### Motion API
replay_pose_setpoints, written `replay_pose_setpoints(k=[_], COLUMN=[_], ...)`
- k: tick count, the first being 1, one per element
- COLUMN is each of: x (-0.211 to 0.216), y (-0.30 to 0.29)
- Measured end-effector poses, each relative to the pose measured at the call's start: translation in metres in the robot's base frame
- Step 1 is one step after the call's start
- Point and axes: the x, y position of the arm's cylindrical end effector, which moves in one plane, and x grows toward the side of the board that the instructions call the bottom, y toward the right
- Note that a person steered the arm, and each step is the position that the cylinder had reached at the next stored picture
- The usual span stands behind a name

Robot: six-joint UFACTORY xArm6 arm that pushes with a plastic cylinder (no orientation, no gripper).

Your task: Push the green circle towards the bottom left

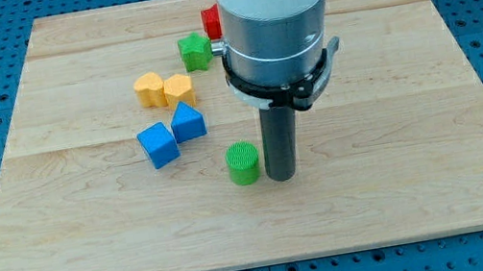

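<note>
The green circle (243, 162) is a short green cylinder standing a little below the middle of the wooden board (415, 127). My tip (282, 176) rests on the board just to the right of the green circle, very close to it, perhaps touching. The arm's white and grey body rises above the tip and hides part of the board's top middle.
A blue cube (157, 145) and a blue block (188, 122) lie to the upper left of the green circle. Two yellow blocks (150, 89) (179, 89) sit above them. A green star (195, 51) and a partly hidden red block (211, 22) are near the top.
</note>
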Motion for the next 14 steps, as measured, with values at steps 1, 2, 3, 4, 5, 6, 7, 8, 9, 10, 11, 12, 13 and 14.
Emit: replay_pose_setpoints(k=[1,2,3,4,5,6,7,8,9,10,11,12,13,14], x=[-0.018,-0.025,-0.001,0.013,0.002,-0.006,-0.024,-0.033,-0.04,-0.069,-0.091,-0.1,-0.105,-0.11], y=[0.018,-0.016,-0.04,-0.061,-0.127,-0.143,-0.144,-0.177,-0.206,-0.207,-0.208,-0.215,-0.224,-0.238])
